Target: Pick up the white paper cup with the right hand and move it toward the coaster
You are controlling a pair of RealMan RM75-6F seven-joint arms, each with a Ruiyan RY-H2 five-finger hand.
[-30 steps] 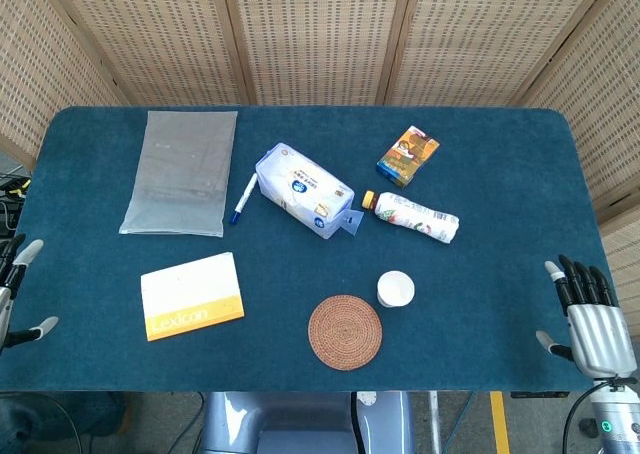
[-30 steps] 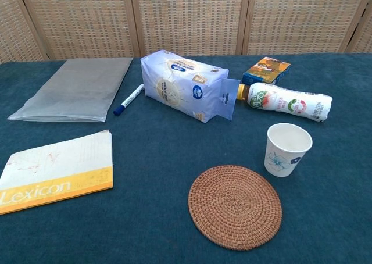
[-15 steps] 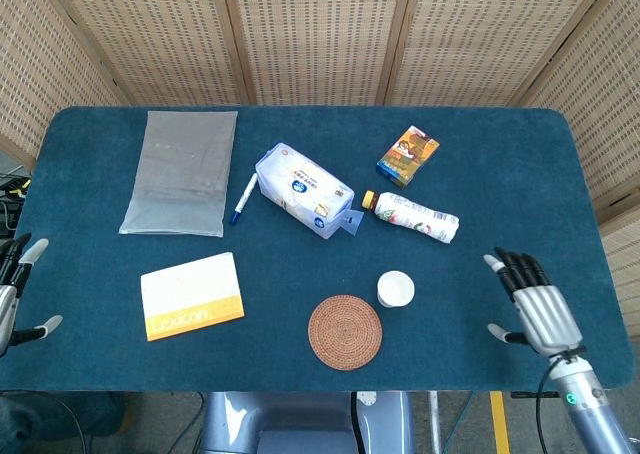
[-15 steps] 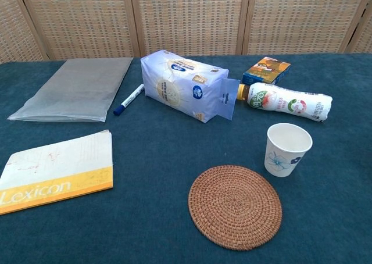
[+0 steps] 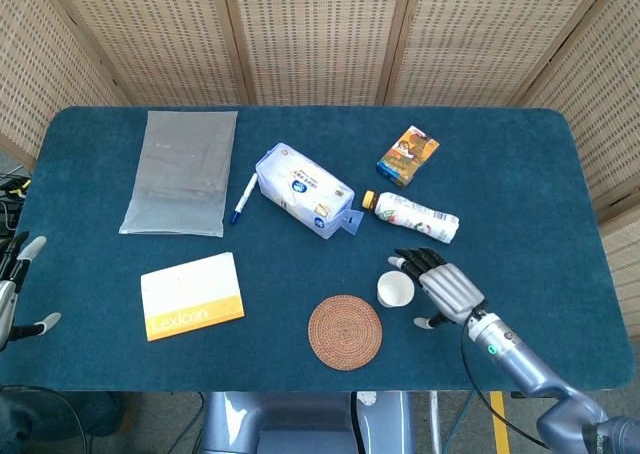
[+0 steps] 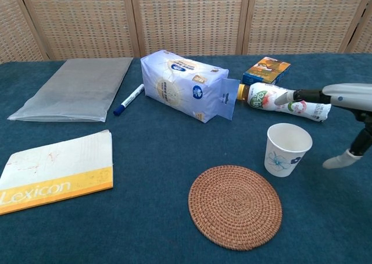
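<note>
I am reaching with the right robot hand point(image 5: 447, 288), fingers spread and holding nothing, just beside the white paper cup point(image 5: 396, 290) at its 3 o'clock. The cup is standing upright on the surface point(image 5: 520, 194), just off the coaster point(image 5: 345, 332) at the coaster's 1 o'clock. I am aiming to wrap the wall gently, since I judge thin paper crushes easily. The left robot hand point(image 5: 14, 292) is idling open at the edge. Counting: one cup, one coaster, one bottle point(image 5: 415, 216).

My right hand point(image 6: 343, 121) hangs spread just right of the white paper cup point(image 6: 288, 149), not touching it. The cup stands upright beside the coaster point(image 6: 235, 206).
</note>
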